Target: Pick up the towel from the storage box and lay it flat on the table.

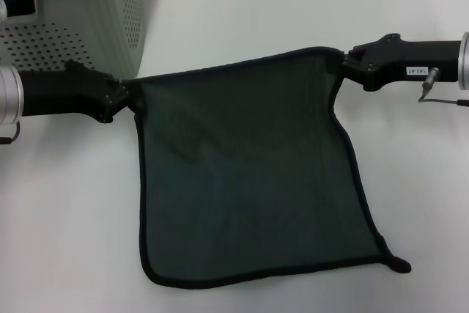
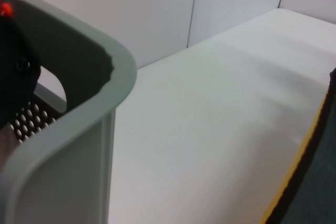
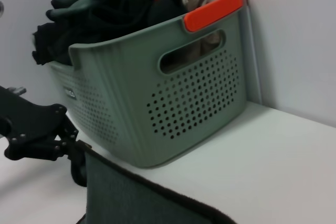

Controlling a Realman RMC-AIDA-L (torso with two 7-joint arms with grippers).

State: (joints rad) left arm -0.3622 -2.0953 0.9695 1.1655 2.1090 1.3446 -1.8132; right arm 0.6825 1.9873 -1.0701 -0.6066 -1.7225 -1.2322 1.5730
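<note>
The towel (image 1: 249, 174) is spread with its dark green-grey face up and its black edging showing all round. Its lower part lies on the white table (image 1: 256, 12). My left gripper (image 1: 124, 98) is shut on the towel's far left corner, just in front of the storage box (image 1: 110, 12). My right gripper (image 1: 343, 60) is shut on the far right corner. The far edge is stretched between them. The left wrist view shows the box rim (image 2: 79, 103) and the towel's edge (image 2: 315, 182) with a strip of yellow. The right wrist view shows the box (image 3: 173, 103), the towel (image 3: 126, 198) and the left gripper (image 3: 79, 156).
The storage box holds a heap of dark clothes (image 3: 105, 3) and has an orange handle rim (image 3: 215, 3). It stands at the table's far left against a pale wall (image 2: 131, 14). White tabletop extends to the right of the towel (image 1: 418, 181).
</note>
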